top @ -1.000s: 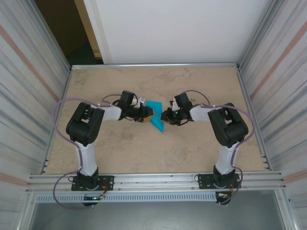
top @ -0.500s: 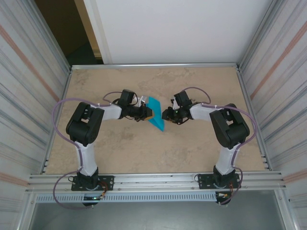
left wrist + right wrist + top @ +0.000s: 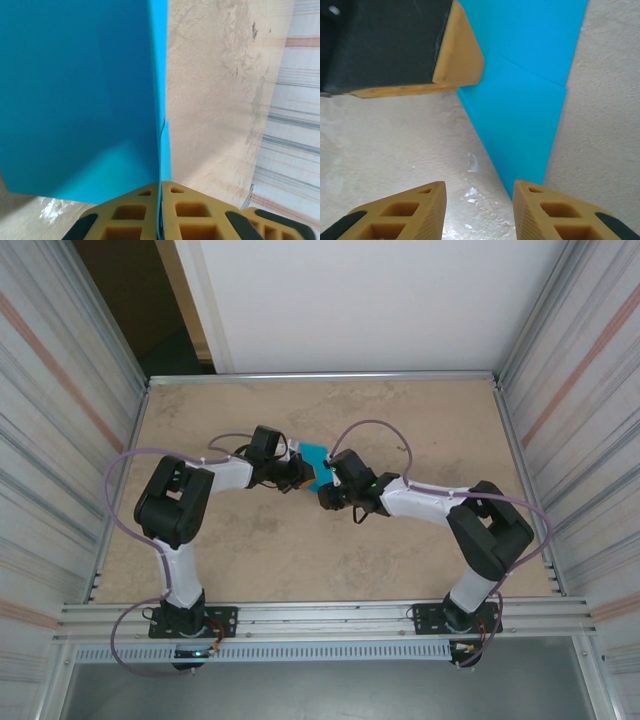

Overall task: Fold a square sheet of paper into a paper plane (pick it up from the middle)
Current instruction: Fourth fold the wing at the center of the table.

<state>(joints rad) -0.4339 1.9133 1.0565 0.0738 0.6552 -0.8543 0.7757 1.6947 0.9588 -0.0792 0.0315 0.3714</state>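
Observation:
The square sheet of paper is folded into a cyan-blue paper plane (image 3: 317, 454) with a crease and one sharp point (image 3: 514, 189). It stands on edge off the tan table, near the table's middle. My left gripper (image 3: 304, 478) is shut on its folded edge, and the paper (image 3: 75, 95) runs up between the yellow fingertips (image 3: 180, 200). My right gripper (image 3: 326, 496) is open just in front of the point. The point sits against the inner side of its right fingertip (image 3: 540, 200). The left arm's finger (image 3: 462, 55) shows at the top of the right wrist view.
The tan table (image 3: 250, 550) has aluminium rails (image 3: 320, 615) along its edges and corrugated walls (image 3: 60, 440) on both sides. A purple cable (image 3: 385, 430) loops above the right arm. Free table lies in front of and behind the grippers.
The left gripper closed on the paper. The right arm rose and reached left, bringing its gripper to the paper's point, with its jaws slightly wider. The paper shifted a little to the left.

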